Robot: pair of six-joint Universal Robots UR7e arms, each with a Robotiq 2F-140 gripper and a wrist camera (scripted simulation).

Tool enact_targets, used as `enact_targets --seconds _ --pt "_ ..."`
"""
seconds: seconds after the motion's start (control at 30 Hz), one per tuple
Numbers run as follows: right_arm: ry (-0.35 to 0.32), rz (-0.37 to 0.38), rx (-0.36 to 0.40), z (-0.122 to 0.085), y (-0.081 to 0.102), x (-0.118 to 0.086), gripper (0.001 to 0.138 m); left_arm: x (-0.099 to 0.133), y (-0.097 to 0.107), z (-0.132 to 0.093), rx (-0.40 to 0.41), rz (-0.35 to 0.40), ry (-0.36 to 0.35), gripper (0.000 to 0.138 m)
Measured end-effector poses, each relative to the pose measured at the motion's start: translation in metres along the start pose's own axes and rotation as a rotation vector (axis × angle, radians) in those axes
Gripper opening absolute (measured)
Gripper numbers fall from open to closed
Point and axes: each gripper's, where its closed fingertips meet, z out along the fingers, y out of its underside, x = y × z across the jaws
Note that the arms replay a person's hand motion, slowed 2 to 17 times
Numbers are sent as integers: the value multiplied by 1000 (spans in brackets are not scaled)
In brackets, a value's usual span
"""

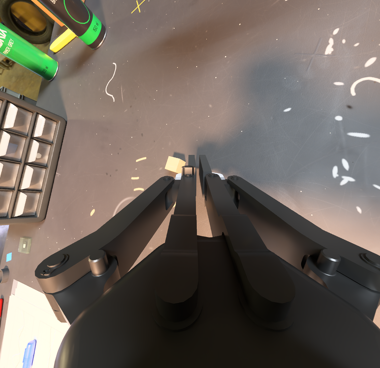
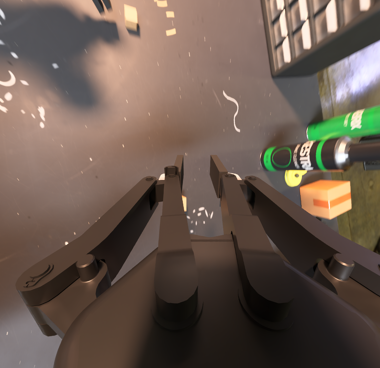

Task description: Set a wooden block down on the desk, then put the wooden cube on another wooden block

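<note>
A pale wooden cube (image 1: 174,164) sits on the grey desk just left of my left gripper (image 1: 196,159). That gripper's jaws are almost together with nothing between them. The cube also shows far off in the right wrist view (image 2: 131,17), with the left gripper's fingers (image 2: 100,0) beside it. My right gripper (image 2: 196,163) hangs over bare desk, its jaws a small way apart and empty. A sliver of a pale wooden block (image 2: 184,203) shows behind its left finger, mostly hidden.
A green spray can, a black one with green bands, a tyre (image 1: 24,15) and a yellow piece (image 1: 61,41) stand at the desk's far left. A drawer organiser (image 1: 26,158) lies beside them. An orange box (image 2: 327,197) sits near the desk's edge.
</note>
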Motion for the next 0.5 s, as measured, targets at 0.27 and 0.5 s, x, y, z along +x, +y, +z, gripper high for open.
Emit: enact_targets --seconds 0.27,0.5 --pt "-58 -19 278 -13 -100 -25 34 0 0 0 -1 4 -3 6" --pt "-103 -40 335 11 -154 -44 33 0 0 0 -3 9 -8 6"
